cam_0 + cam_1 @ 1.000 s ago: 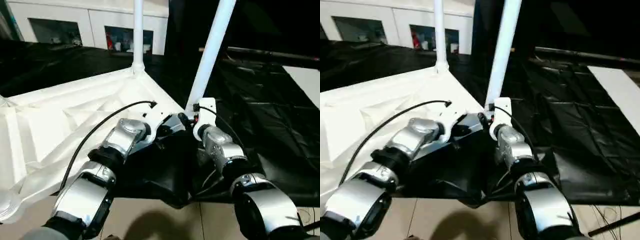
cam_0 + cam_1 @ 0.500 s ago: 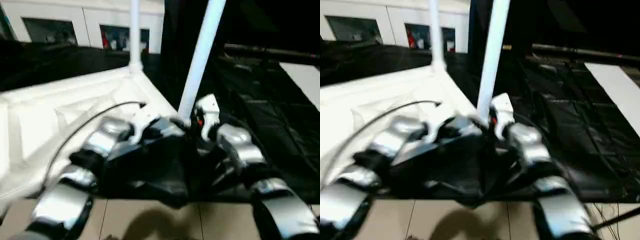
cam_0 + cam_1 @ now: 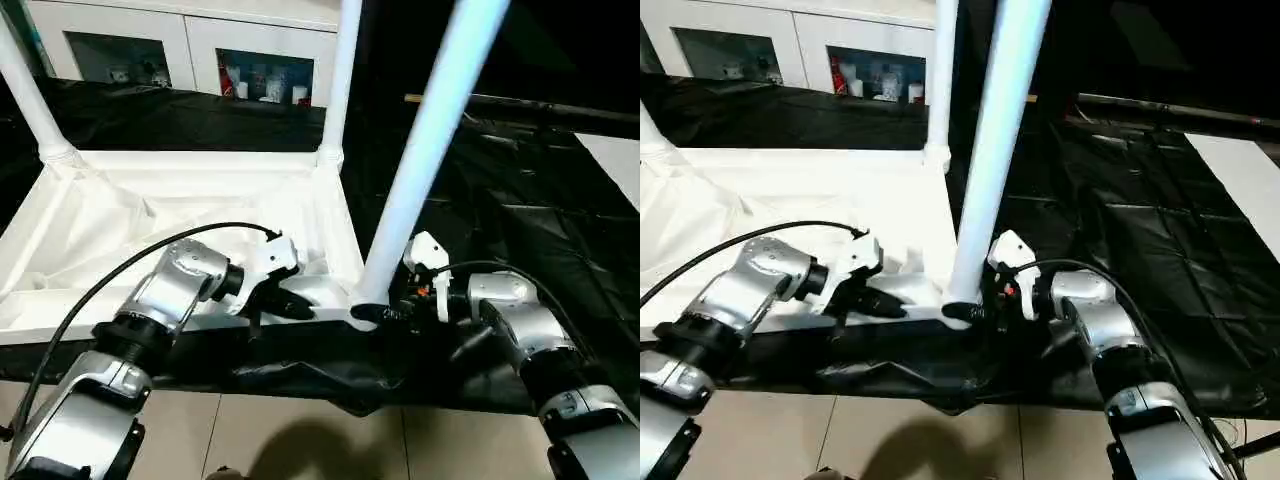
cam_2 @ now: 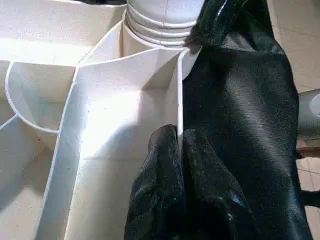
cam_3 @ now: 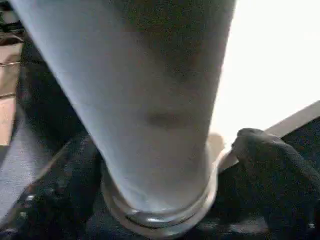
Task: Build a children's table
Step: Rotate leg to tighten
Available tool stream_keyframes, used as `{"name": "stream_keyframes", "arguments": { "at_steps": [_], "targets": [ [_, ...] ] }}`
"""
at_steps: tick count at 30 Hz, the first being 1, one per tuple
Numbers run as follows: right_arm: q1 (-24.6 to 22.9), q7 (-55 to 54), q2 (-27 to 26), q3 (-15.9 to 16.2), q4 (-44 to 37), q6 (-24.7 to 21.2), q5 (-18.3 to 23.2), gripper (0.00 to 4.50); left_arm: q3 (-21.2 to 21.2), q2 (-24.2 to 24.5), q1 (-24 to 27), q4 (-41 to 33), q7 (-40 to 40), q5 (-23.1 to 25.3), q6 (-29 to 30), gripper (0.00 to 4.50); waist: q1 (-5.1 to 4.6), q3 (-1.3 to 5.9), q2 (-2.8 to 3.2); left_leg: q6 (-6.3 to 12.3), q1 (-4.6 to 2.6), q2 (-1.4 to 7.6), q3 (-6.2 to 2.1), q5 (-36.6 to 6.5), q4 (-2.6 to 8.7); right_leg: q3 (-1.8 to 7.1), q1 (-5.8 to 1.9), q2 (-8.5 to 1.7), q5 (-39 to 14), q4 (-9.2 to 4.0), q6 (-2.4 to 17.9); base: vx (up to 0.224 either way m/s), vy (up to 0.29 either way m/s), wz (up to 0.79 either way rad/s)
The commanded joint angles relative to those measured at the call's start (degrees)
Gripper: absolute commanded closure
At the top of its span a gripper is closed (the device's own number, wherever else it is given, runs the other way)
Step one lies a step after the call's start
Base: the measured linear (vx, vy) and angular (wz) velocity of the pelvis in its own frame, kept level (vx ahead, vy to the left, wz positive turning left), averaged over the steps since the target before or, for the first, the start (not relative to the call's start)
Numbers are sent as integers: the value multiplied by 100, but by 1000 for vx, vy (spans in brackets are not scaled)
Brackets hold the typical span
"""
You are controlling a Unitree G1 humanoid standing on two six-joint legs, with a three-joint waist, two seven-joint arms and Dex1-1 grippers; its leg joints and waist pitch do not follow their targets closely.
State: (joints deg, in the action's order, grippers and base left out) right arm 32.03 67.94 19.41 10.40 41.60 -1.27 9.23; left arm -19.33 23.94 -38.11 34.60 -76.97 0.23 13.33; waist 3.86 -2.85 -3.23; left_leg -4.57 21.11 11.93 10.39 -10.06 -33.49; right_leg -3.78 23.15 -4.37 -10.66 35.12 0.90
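The white tabletop (image 3: 150, 215) lies upside down on the black-sheeted worktable (image 3: 520, 210), its ribbed underside facing up. Three white tube legs stand in its corner sockets: one far left (image 3: 30, 90), one at the back (image 3: 340, 80) and the near leg (image 3: 430, 170), which leans slightly right. My left gripper (image 3: 290, 305) is shut on the thin near rim of the tabletop (image 4: 177, 112), one black finger (image 4: 160, 165) on each side. My right gripper (image 3: 385, 312) is closing around the near leg's base (image 5: 155, 150), just above the socket.
White cabinets with glass doors (image 3: 180, 50) stand behind the worktable. A long flat white board (image 3: 615, 165) lies at the far right. The black sheet bunches and hangs over the front edge (image 3: 330, 370), with tan floor (image 3: 300, 430) below.
The tabletop was turned at an angle; it now lies with its near rim along the front edge. The view has also shifted, and a third leg shows at far left.
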Motion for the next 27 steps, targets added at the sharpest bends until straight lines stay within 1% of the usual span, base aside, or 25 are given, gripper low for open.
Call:
{"name": "stream_keyframes", "arguments": {
  "at_steps": [1,2,3,4,5,6,7,11,12,13,14,15,16,17,18,19,20,22,23,24,25,26,27],
  "targets": [
    [-5,55,95,-45,-92,-100,68,73,-90,-15,51,-72,-258,-44,39,450,-6,355,37,261,-71,172,-11,-1080,382,260,-289,-355,-824,-374,1414,0,0,0],
    [-24,85,91,-52,-124,-132,71,89,-99,2,67,-94,-274,-59,47,450,-11,353,23,264,-64,169,-10,-1077,381,259,-294,-353,-828,-375,1416,0,0,0],
    [-45,114,88,-49,-152,-164,65,89,-104,12,81,-108,-278,-69,55,450,-6,350,29,260,-70,170,-12,-1092,384,259,-292,-356,-857,-377,1414,0,0,0],
    [-76,150,96,-42,-212,-216,60,96,-109,24,97,-139,-291,-82,81,450,-15,350,12,258,-65,169,-10,-1106,382,260,-293,-357,-897,-381,1402,0,0,0],
    [-101,172,99,-32,-260,-261,55,99,-110,31,108,-164,-300,-91,100,450,-8,348,14,259,-66,171,-12,-1106,383,261,-294,-363,-913,-381,1392,0,0,0],
    [-110,179,98,-29,-275,-281,56,110,-109,31,112,-172,-301,-94,110,450,-9,348,19,263,-63,172,-15,-1087,386,261,-296,-362,-917,-379,1383,0,0,0],
    [-125,187,102,-26,-314,-324,60,134,-110,36,122,-202,-307,-103,131,450,-13,349,20,263,-68,171,-12,-1086,384,261,-291,-359,-924,-381,1377,0,0,0],
    [-129,99,76,-46,-339,-401,81,145,-105,42,154,-271,-304,-111,185,450,-22,346,21,239,-74,172,-16,-1105,386,263,-285,-368,-1004,-389,1369,0,0,0],
    [-96,-63,25,-93,-257,-363,62,169,-89,18,151,-250,-234,-101,194,450,-23,351,20,234,-72,170,-16,-1074,383,264,-286,-368,-966,-385,1370,0,0,0],
    [-26,-375,-54,-163,-97,-306,4,173,-62,-26,132,-191,-122,-85,205,450,-27,351,18,235,-66,165,-14,-1062,380,265,-289,-365,-942,-383,1372,0,0,0],
    [90,-906,-173,-264,175,-200,-109,173,-22,-101,97,-89,63,-56,228,450,-39,351,31,209,-74,167,-16,-1064,384,267,-276,-370,-945,-382,1380,0,0,0],
    [118,-1027,-198,-286,241,-181,-133,178,-13,-120,85,-59,115,-44,231,450,-62,340,29,149,-68,153,-19,-1130,391,265,-271,-373,-1063,-398,1371,0,0,0],
    [233,-1580,-326,-409,517,-147,-190,180,40,-232,5,118,412,15,227,450,-92,335,15,94,-62,147,-26,-1213,398,262,-277,-370,-1262,-414,1304,0,0,0],
    [253,-1683,-351,-436,564,-154,-191,181,50,-255,-13,153,471,25,231,450,-101,335,22,64,-76,145,-28,-1265,397,264,-264,-375,-1365,-424,1285,0,0,0],
    [407,-2502,-575,-666,906,-233,-172,182,147,-471,-183,477,1052,120,269,450,-136,335,23,8,-75,136,-29,-1317,397,266,-258,-366,-1505,-438,1250,0,0,0],
    [456,-2817,-674,-748,1015,-251,-158,183,202,-581,-274,635,1364,161,297,450,-141,330,34,-34,-85,137,-35,-1351,399,265,-249,-370,-1576,-443,1231,0,0,0],
    [516,-3204,-794,-840,1140,-277,-143,183,269,-717,-387,826,1744,207,347,450,-166,333,27,-100,-94,142,-40,-1366,404,268,-244,-368,-1632,-449,1197,0,0,0],
    [583,-3633,-914,-916,1261,-317,-141,183,358,-867,-499,1006,2129,224,399,450,-153,348,20,-72,-82,132,-40,-1301,394,266,-265,-375,-1579,-452,1155,0,0,0],
    [620,-3859,-972,-950,1323,-343,-143,183,406,-943,-550,1088,2310,222,424,450,-162,346,19,-19,-64,125,-27,-1234,385,274,-260,-361,-1434,-441,1163,0,0,0],
    [705,-4367,-1090,-1005,1466,-370,-168,183,511,-1101,-649,1241,2645,206,500,450,-155,351,18,-4,-81,122,-22,-1187,380,274,-252,-362,-1357,-441,1189,0,0,0],
    [811,-4853,-1228,-1076,1625,-376,-159,183,606,-1268,-758,1408,3034,205,531,450,-151,358,19,5,-80,117,-21,-1156,377,274,-260,-360,-1321,-437,1191,0,0,0],
    [890,-5138,-1331,-1090,1726,-334,-178,183,647,-1381,-832,1529,3295,221,512,450,-153,364,33,-13,-71,117,-23,-1081,373,274,-263,-363,-1213,-421,1222,0,0,0],
    [1035,-5564,-1482,-1051,1920,-245,-263,183,723,-1563,-952,1749,3711,248,457,450,-159,372,16,-1,-69,111,-14,-1050,367,270,-273,-351,-1134,-419,1223,0,0,0]
  ]
}}
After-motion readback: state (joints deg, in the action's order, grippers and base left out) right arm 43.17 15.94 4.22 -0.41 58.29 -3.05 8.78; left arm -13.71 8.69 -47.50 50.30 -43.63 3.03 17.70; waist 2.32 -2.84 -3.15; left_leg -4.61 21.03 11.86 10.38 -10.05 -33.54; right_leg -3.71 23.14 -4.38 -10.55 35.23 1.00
